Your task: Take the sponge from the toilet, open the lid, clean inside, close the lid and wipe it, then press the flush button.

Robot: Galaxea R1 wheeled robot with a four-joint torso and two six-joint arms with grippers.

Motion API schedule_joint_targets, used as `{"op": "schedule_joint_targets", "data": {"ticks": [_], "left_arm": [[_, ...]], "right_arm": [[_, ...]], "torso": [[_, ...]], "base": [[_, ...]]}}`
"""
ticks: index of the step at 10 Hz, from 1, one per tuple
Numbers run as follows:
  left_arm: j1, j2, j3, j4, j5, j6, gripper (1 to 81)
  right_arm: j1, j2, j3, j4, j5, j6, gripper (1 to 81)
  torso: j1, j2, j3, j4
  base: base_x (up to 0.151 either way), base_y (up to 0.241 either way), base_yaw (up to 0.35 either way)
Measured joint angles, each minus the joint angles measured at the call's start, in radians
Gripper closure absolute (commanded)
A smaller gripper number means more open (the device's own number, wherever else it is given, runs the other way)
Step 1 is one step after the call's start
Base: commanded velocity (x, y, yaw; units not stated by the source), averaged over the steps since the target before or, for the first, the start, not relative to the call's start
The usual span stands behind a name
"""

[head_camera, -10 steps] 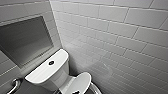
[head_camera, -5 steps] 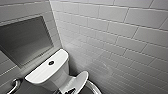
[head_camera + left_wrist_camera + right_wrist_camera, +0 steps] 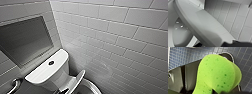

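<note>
Holding the sponge beside a half-raised lid

The right claw is clamping the sponge. The sponge is bulging bright green in front of the dark wrist plate, with a floor of small blue-grey tiles lying beyond it. The left claw is showing as a dark shape right at the lid. It is probably touching the rim, and it is spread wide open.

Against the head view of half a second ago the lid is shifting. The lid is standing tilted further up, partway up over the bowl, while the camera is keeping the same framing.

Counting: one sponge, one lid and one flush button, which is sitting dark and round in the middle of the white tank top.

Around the toilet, white wall tiles are running close along its side. A grey recessed niche is sitting above the tank, and a metal rail is curving beside it. The tilted lid is screening much of the bowl from the head camera.
</note>
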Motion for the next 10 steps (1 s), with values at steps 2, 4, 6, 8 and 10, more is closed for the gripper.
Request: {"op": "schedule_joint_targets", "data": {"ticks": [2, 4, 6, 8, 10], "left_arm": [[0.012, -0.004, 0.000, 0.000, -0.017, 0.001, 1.0], [0.024, -0.023, 0.002, 0.000, -0.030, -0.002, 1.0], [0.024, -0.023, 0.004, -0.002, -0.036, -0.003, 1.0], [0.018, -0.002, 0.004, -0.026, -0.053, -0.030, 1.0], [-0.004, 0.043, -0.003, -0.031, -0.067, -0.081, 1.0]], "right_arm": [[0.000, 0.000, 0.000, 0.000, 0.000, 0.000, 81.1], [0.000, 0.000, 0.000, 0.000, 0.000, 0.000, 81.1], [0.000, 0.001, 0.000, 0.000, 0.000, 0.000, 81.1], [0.000, 0.002, -0.001, 0.000, 0.000, 0.000, 81.1], [-0.001, 0.003, -0.002, 0.000, 0.000, 0.000, 81.1]], "torso": [[0.000, 0.000, 0.000, 0.000], [0.000, 0.000, 0.000, 0.000], [0.000, 0.000, 0.000, 0.000], [0.000, 0.000, 0.000, 0.000], [0.000, 0.000, 0.000, 0.000]], "base": [[0.000, 0.000, 0.000], [0.000, 0.000, 0.000], [0.000, 0.000, 0.000], [0.000, 0.000, 0.000], [0.000, 0.000, 0.000]]}}
